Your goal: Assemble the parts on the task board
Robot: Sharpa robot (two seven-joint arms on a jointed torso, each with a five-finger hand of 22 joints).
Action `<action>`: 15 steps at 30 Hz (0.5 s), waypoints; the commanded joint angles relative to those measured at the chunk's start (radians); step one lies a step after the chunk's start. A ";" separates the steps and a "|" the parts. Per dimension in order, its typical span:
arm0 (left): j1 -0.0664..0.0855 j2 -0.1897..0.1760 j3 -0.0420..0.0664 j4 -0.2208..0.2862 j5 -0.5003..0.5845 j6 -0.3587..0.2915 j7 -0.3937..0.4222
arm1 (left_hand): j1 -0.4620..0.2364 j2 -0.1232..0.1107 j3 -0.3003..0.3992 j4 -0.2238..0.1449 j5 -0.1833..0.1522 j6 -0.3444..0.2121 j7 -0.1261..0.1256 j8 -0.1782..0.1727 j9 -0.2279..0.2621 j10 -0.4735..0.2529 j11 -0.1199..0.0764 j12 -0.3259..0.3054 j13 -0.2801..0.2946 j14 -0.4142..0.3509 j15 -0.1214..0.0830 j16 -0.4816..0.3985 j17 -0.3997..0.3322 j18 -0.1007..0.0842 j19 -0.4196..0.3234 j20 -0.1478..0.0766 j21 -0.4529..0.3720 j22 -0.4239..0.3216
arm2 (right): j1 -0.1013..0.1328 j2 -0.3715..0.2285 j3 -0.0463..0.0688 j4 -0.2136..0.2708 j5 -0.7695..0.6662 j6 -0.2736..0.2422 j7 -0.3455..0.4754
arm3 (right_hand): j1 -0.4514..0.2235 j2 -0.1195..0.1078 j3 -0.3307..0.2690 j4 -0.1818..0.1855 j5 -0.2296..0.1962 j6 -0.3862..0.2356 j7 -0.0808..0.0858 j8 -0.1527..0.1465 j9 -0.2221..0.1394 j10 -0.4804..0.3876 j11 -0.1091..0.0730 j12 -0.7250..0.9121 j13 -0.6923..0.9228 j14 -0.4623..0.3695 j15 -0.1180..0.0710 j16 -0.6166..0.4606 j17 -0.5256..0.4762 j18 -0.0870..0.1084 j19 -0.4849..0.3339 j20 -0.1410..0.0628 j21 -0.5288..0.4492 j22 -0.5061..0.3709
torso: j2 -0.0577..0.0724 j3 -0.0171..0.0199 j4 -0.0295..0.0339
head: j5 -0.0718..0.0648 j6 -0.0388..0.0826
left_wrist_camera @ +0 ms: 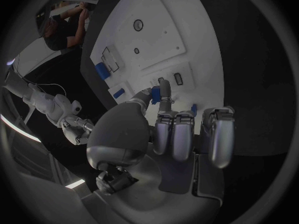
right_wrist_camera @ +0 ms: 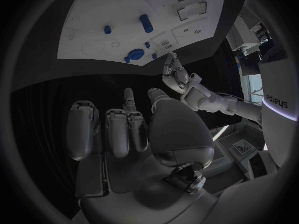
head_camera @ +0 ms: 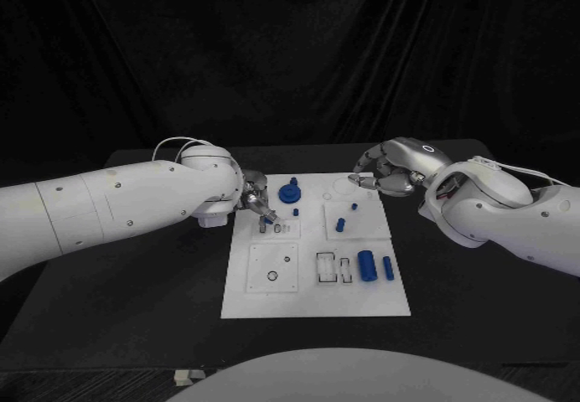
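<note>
The white task board lies mid-table. On it stand a large blue knob, small blue parts, and two blue cylinders at the lower right. My left hand hovers over the board's upper left, thumb and one finger stretched down beside a small slot, the other fingers curled. A blue piece shows between those two tips; whether it is pinched is unclear. My right hand hangs at the board's far right corner, fingers curled around nothing.
A square plate with two holes sits at the board's lower left, with black-rimmed slots beside it. Bare black table surrounds the board on all sides.
</note>
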 commanded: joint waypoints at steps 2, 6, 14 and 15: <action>0.003 -0.004 0.001 -0.001 0.088 -0.057 -0.024 | -0.014 -0.004 0.008 0.002 0.005 0.011 0.000 -0.005 0.003 0.102 -0.009 -0.001 0.263 0.108 -0.008 0.003 0.263 0.010 0.015 -0.008 0.002 0.173 | -0.004 0.002 0.001 -0.004 -0.001 0.011 -0.019 | 0.010 0.002 0.007 0.000 0.006 0.008 0.003 0.006 -0.002 0.074 0.008 -0.006 0.212 0.067 0.008 -0.006 0.072 0.010 0.024 0.001 -0.006 0.198 | 0.000 0.0004 0.0000 | 0.004 0.000; 0.003 -0.002 0.001 -0.009 0.093 -0.060 -0.025 | -0.027 -0.007 0.015 0.008 0.001 0.014 0.000 -0.007 0.006 0.102 -0.009 -0.001 0.263 0.108 -0.009 0.003 0.263 0.010 0.017 -0.009 0.003 0.175 | -0.006 0.004 0.001 -0.006 -0.001 0.013 -0.019 | 0.012 0.003 0.008 0.000 0.007 0.009 0.003 0.007 -0.002 0.074 0.009 -0.007 0.211 0.067 0.008 -0.007 0.071 0.010 0.024 0.001 -0.005 0.198 | 0.000 0.0005 -0.0004 | 0.004 0.000; -0.002 0.016 0.000 -0.031 0.092 -0.077 -0.024 | -0.049 -0.011 0.030 0.019 -0.031 0.014 0.001 -0.013 0.013 0.102 -0.008 -0.001 0.263 0.108 -0.009 0.003 0.263 0.010 0.016 -0.010 0.001 0.174 | -0.009 0.004 0.001 -0.009 -0.001 0.014 -0.018 | 0.014 0.003 0.009 0.000 0.008 0.010 0.003 0.007 -0.002 0.074 0.009 -0.007 0.211 0.067 0.008 -0.007 0.071 0.010 0.024 0.001 -0.006 0.198 | 0.001 -0.0006 -0.0001 | 0.004 0.000; -0.003 0.018 0.000 -0.033 0.086 -0.077 -0.024 | -0.050 -0.011 0.031 0.019 -0.033 0.014 0.001 -0.014 0.014 0.102 -0.008 -0.001 0.263 0.108 -0.009 0.003 0.263 0.010 0.016 -0.010 0.000 0.173 | -0.009 0.004 0.001 -0.009 -0.001 0.014 -0.018 | 0.014 0.003 0.009 0.000 0.008 0.010 0.003 0.007 -0.002 0.074 0.009 -0.007 0.211 0.067 0.008 -0.007 0.071 0.010 0.024 0.001 -0.006 0.198 | 0.001 -0.0005 -0.0001 | 0.004 0.000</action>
